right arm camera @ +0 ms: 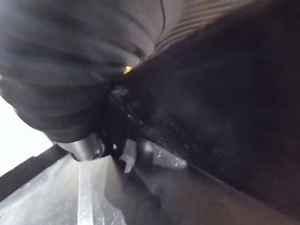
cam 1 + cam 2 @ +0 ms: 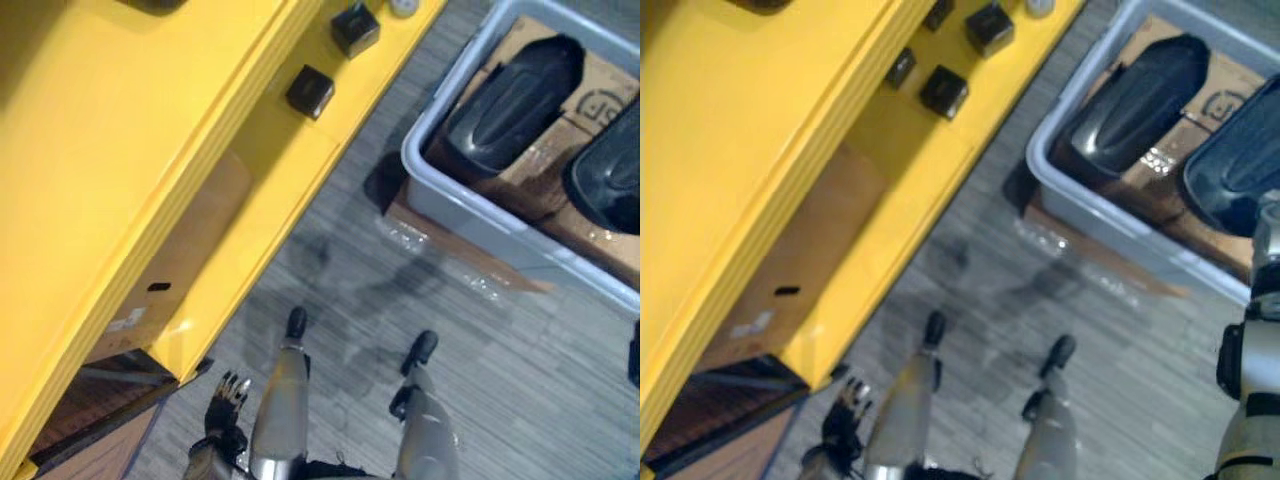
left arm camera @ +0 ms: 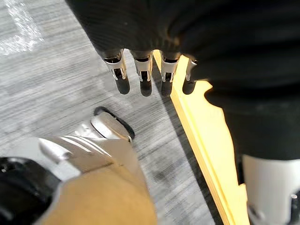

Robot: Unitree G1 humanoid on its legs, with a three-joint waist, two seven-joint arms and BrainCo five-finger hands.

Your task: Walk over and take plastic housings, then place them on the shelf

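Left hand [image 2: 230, 395] slack, empty, wrist view puts right hand [image 1: 65, 93] against housing [image 2: 1230, 165], grip unclear

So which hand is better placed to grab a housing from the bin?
Right. The right arm reaches over the grey bin beside a black housing; the left hand hangs low by the yellow shelf, away from it.

shelf [image 2: 120, 150], upper left: smooth yellow painted metal, slight sheen. plastic housings [image 2: 515, 100], upper right: black, glossy, smooth. bin [image 2: 470, 215]: grey matt plastic, lined with matt brown cardboard [image 2: 600, 75]. floor [image 2: 520, 390]: grey, finely streaked, matt. left hand [image 3: 145, 47] fingers [image 3: 116, 70]: bright metal, dark tips; cover [image 3: 243, 56] ribbed, matt black.
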